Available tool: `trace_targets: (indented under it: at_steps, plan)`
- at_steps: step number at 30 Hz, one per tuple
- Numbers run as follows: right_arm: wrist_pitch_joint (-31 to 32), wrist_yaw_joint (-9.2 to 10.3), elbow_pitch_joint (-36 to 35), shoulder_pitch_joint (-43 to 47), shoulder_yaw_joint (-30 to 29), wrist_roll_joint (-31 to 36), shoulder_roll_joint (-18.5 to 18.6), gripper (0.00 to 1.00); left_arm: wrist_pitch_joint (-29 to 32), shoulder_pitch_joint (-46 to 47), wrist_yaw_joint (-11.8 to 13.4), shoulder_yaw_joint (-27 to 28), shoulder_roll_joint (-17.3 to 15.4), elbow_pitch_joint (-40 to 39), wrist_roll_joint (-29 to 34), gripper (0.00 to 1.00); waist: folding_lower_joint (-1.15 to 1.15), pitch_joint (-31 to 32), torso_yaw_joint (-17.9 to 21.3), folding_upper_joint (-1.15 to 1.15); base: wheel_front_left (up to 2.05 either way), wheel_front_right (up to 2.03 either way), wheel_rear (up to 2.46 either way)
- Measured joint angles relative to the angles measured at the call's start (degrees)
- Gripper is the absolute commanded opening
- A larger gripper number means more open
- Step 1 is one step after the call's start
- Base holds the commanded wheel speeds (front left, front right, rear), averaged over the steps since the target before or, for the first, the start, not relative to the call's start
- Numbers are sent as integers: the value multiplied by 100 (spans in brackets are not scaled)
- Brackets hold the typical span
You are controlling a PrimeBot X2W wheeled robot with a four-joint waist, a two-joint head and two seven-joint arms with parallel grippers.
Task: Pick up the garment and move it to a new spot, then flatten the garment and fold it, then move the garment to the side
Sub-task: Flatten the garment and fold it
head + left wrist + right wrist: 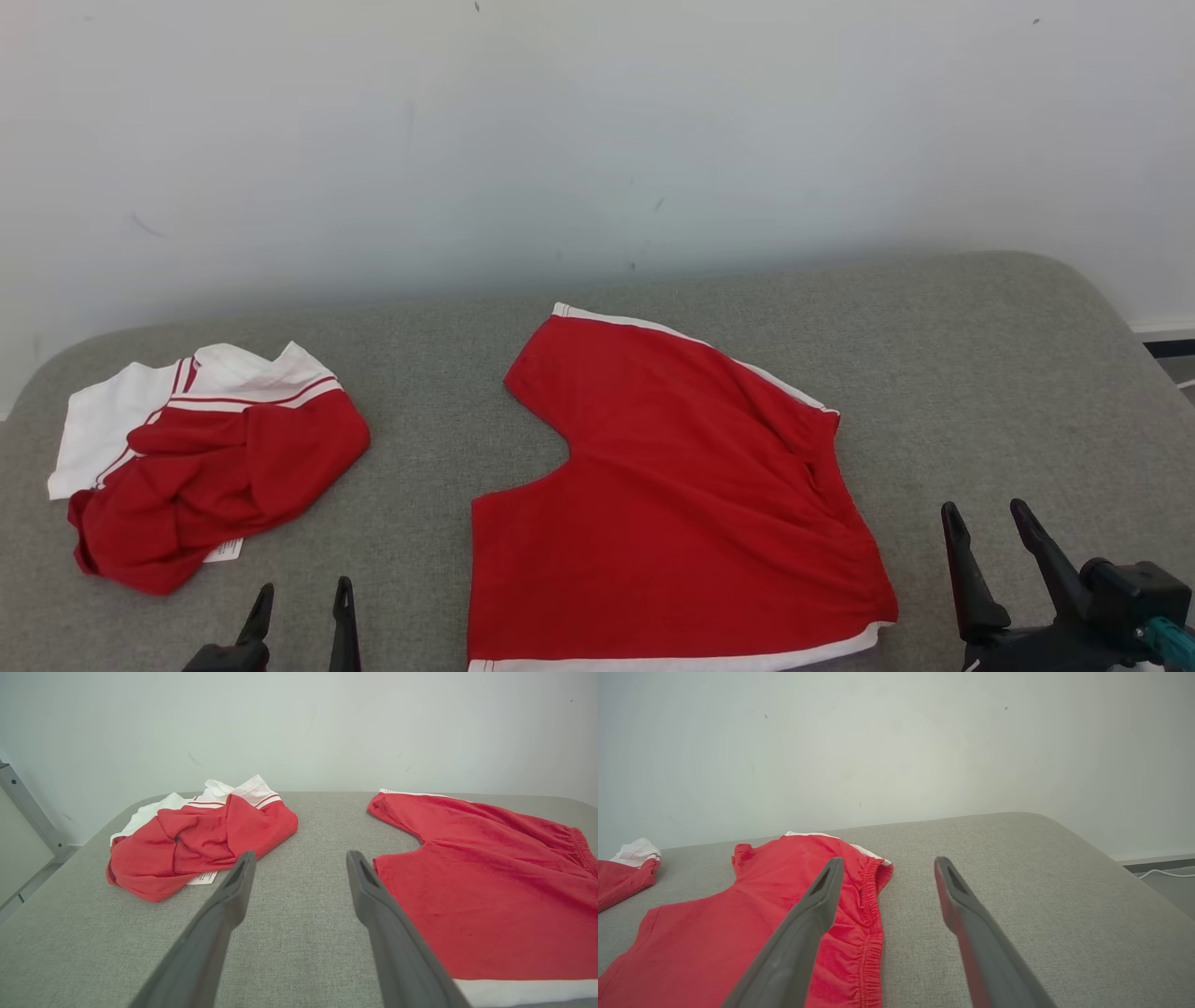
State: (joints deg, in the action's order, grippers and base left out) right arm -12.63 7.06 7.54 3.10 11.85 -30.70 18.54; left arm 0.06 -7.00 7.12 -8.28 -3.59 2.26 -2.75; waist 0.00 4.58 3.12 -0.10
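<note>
**Shorts flat, fold next**

The red shorts [681, 504] lie spread mid-tabletop [980, 373], with the waistband toward the right edge and one leg reaching the near edge. A crumpled shirt [205, 476] sits apart by the left edge. Both grippers hover at the near edge, jaws spread and empty: the left gripper [304, 586] between the garments, the right gripper [983, 509] just off the waistband. Folding looks due. Pinch both near corners together, lift low, and lay the near leg evenly over the far one, smoothing the waistband wrinkles first.
</note>
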Motion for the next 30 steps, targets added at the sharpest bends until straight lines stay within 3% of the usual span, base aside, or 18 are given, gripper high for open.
trace_targets:
  at_steps: [13, 20, 30]
  plan:
    - [97, -35, 5, 12, 92, 12, 29, 100, 79, -75, -18, -105, -1, -125, 30, 100, 0, -13, -75, 0, 0, 0, 0]
    - [647, -167, 157, 133, 383, -13, 105, 100, 238, -74, -482, -654, 3, -14, 16, 100, 0, -54, -133, 0, 0, 0, 0]
    - [1551, -331, 539, 96, 744, -13, 283, 100, 648, 29, -992, -1145, 27, 828, -614, 100, 0, -291, -106, 0, 0, 0, 0]
